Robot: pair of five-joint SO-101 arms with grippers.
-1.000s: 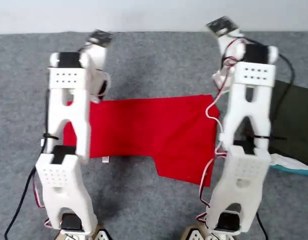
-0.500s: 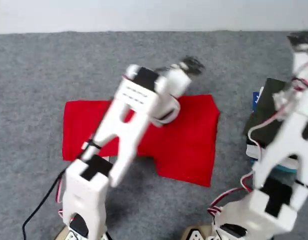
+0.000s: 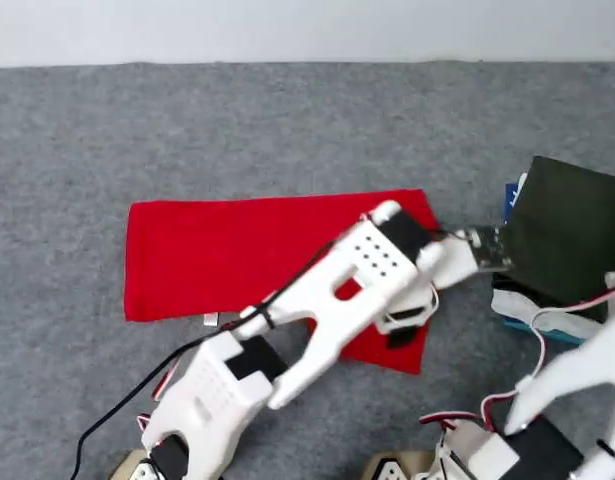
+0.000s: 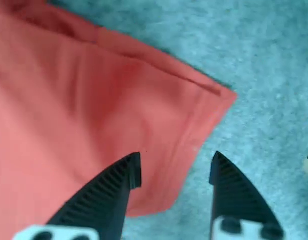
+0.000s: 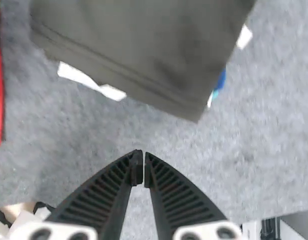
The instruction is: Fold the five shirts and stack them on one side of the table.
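The table [image 3: 287,120] has a grey top of rough, felt-like weave, slightly speckled with lighter and darker threads. This same grey surface fills the ground in both wrist views. Along the far edge of the table runs a pale, plain band [image 3: 287,30], perhaps a wall, which meets the grey top in a straight line. The light is soft and even, and the shadows are faint.

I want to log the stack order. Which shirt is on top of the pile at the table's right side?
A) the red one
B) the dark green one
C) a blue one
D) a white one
B: the dark green shirt lies uppermost there, while the red shirt lies flat, apart from it.
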